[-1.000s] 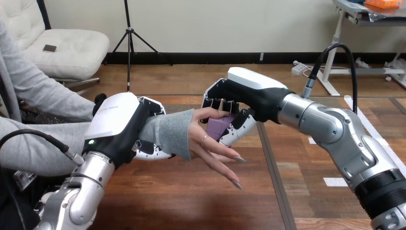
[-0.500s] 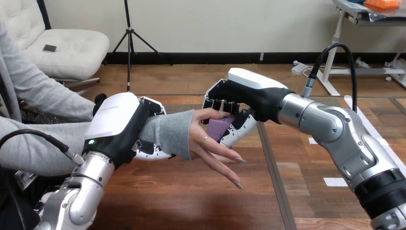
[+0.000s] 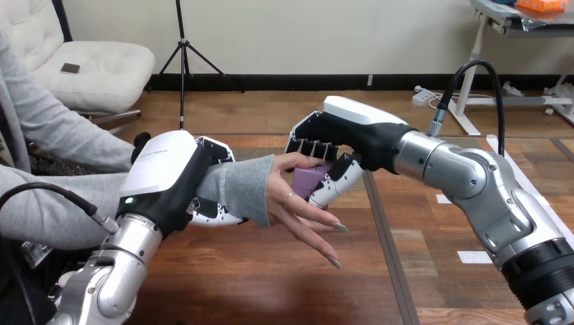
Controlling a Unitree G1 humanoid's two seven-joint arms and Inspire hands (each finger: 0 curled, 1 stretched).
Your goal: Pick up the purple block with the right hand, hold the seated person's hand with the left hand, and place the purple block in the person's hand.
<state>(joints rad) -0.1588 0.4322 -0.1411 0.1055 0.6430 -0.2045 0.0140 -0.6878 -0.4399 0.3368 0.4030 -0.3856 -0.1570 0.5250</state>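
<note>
Our right hand [image 3: 348, 132] is clamped on the purple block [image 3: 308, 181]. Its fingers curl over the block's top and its thumb presses up from below, so we see only 1 face and part of an edge between them. The block sits directly under that hand's palm and against the open palm of the person's hand [image 3: 290, 198], tucked below the person's thumb. We cannot tell whether it rests on the palm or only touches it. Too much of the block is covered for us to name its long axis. The person's fingers stretch toward the view's lower right, above the surface [image 3: 271, 284]. Farther left, our left hand [image 3: 166, 177] is wrapped round the person's wrist [image 3: 238, 184], over the grey sleeve, with fingers showing above and below it. We judge the release to be the step at hand. The right hand is the nearer of the 2 to the block, and the block must settle leftward and down into the palm, not toward the sloping fingertips.
</note>
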